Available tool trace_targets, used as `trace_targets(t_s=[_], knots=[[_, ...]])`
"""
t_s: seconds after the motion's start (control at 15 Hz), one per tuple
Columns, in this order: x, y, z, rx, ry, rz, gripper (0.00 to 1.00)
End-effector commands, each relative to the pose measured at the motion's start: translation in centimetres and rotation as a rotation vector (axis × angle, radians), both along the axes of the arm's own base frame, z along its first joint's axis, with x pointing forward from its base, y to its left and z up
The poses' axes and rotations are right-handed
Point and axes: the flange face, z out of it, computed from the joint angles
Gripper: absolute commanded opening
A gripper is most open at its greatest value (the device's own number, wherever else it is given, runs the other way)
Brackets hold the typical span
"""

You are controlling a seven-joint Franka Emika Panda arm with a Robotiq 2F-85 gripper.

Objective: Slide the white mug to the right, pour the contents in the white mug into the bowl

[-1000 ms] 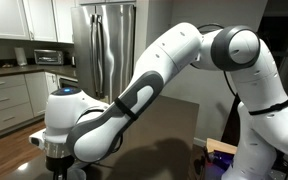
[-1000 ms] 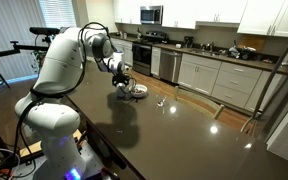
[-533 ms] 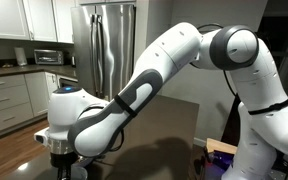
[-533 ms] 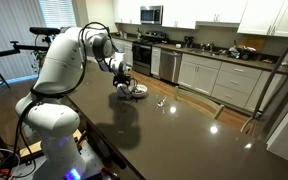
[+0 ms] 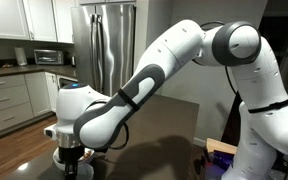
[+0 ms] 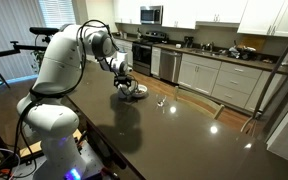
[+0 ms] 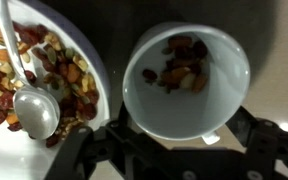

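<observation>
Arm: The big white arm stands at the near end of the dark table. It goes up, bends over and reaches far across to the bowl.
Elbow: In an exterior view the bend of the arm is up high. The long part slopes down from there toward the bowl.
Wrist: The wrist is low. It points the pincer straight down, right beside the bowl.
Pincer: The pincer is spread wide. One finger is on the bowl side of the mug. The other finger is on the far side from the bowl. I cannot tell if the fingers touch the mug.
Pincer from far off: In an exterior view the pincer hangs just beside the bowl. Here it is too small to see how wide it is.
Mug: The white mug stands on the table just beside the bowl, with a thin dark gap between them. It is upright and its open top faces the wrist camera. It sits between the two fingers.
In the mug: A few brown bits lie at the bottom.
Bowl: The bowl is wide and white. It is full of brown and red bits.
Spoon: A shiny spoon rests in the bowl on top of the food.
Behind the bowl: A row of kitchen cupboards runs along the wall.
</observation>
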Motion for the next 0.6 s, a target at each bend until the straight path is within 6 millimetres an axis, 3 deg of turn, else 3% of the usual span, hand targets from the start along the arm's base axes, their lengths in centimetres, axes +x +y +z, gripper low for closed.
trace_targets(t_s=[0.0,0.33,0.53], knots=[[-1.5,-1.5,1.2,0.004,0.034,-0.028,0.77],[-2.9,-2.8,1.5,0.0,0.044,-0.047,0.72],[-3.8,-3.5,1.8,-0.011,0.047,-0.049,0.74]])
